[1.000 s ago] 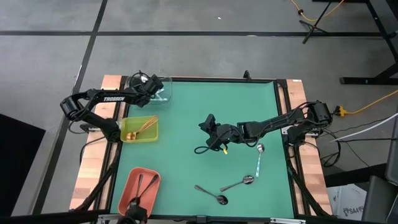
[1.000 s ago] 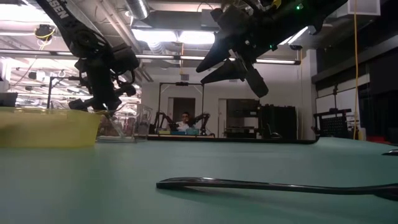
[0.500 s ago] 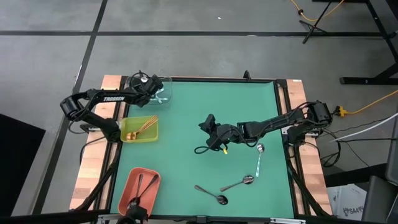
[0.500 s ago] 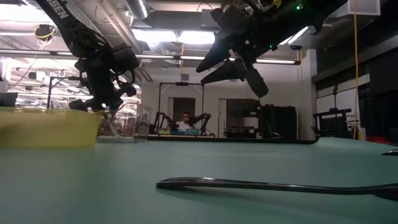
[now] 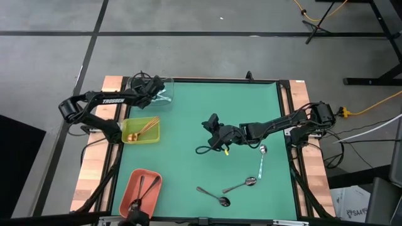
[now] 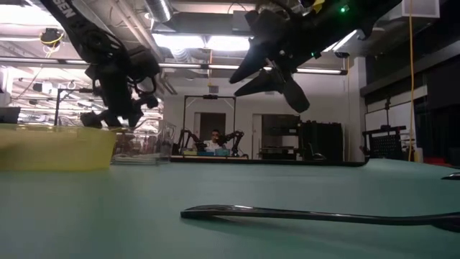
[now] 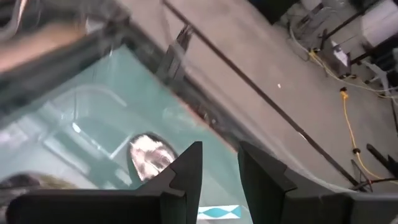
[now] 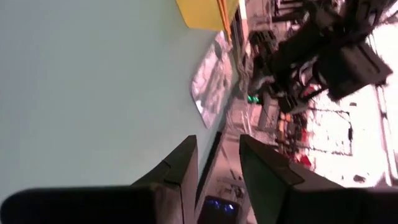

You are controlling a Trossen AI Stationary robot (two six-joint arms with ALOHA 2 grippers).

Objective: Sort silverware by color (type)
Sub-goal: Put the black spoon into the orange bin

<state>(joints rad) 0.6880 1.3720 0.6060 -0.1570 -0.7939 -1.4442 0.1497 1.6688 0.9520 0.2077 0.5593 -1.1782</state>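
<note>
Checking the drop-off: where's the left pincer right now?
In the high view the left pincer hangs over the clear tray at the mat's far-left corner, just beyond the yellow-green tray; a silver spoon lies inside below it.

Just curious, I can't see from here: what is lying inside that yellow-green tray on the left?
Inside the yellow-green plastic tray lie copper-gold thin-handled spoons, bowls towards its left end. They overlap, so their number is unclear. From table height its wall hides them.
</note>
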